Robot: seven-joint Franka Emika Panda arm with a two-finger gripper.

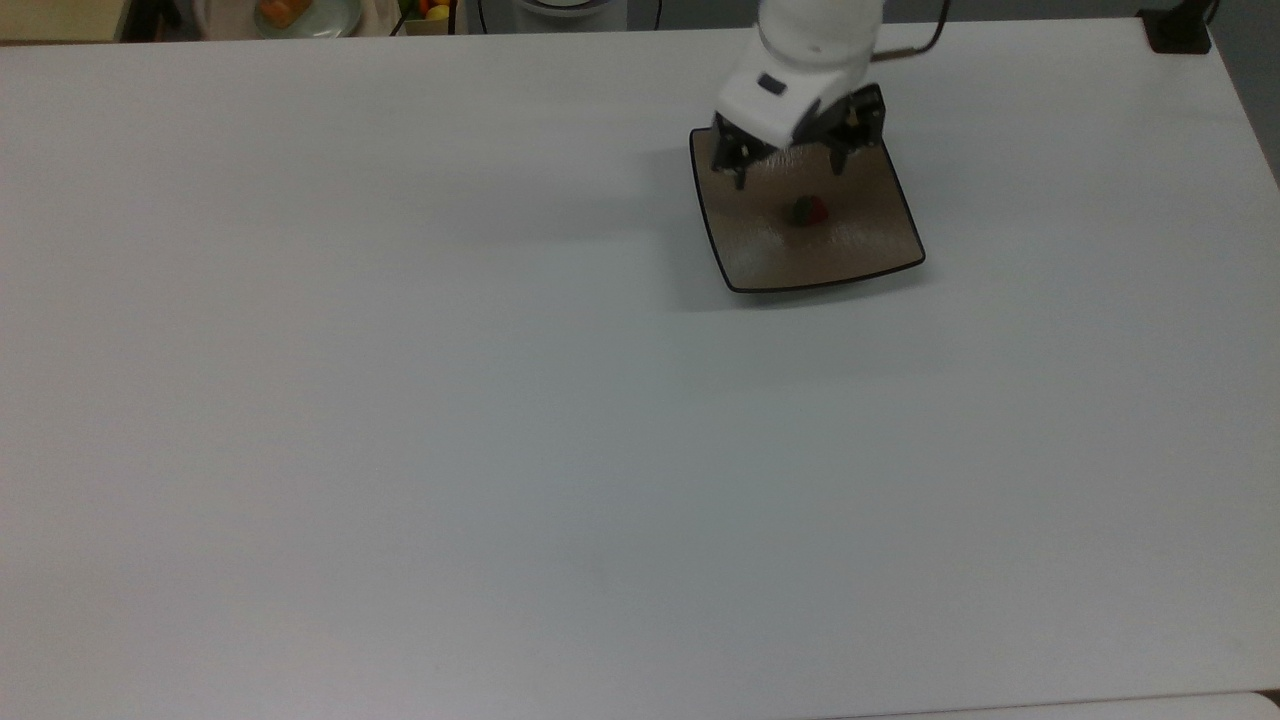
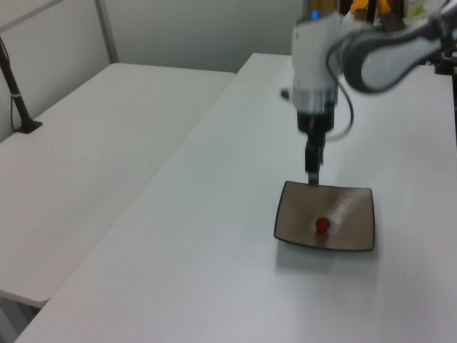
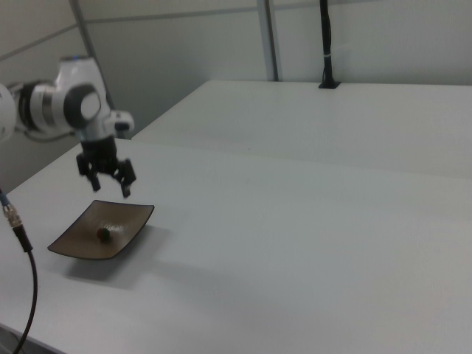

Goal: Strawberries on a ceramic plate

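In the top view the gripper [image 1: 788,160] hangs over the far edge of the ceramic plate [image 1: 860,245], its fingers [image 1: 738,168] spread wide apart and holding nothing; the strawberry [image 1: 809,210] lies alone near the plate's middle, red with a dark green cap, well clear of the fingers; past the bench [image 1: 400,400], at the top view's upper left, a round pale plate [image 1: 310,18] carries orange food. In the left view the gripper [image 2: 313,175] is seen edge-on, its tip level with the plate's [image 2: 357,239] far rim, and the strawberry [image 2: 322,225] shows as a red dot. In the right view the spread fingers [image 3: 125,188] hang clearly above the plate [image 3: 74,247]; the strawberry [image 3: 104,234] rests inside it; a dark cable [image 3: 22,287] crosses the right view's lower left.
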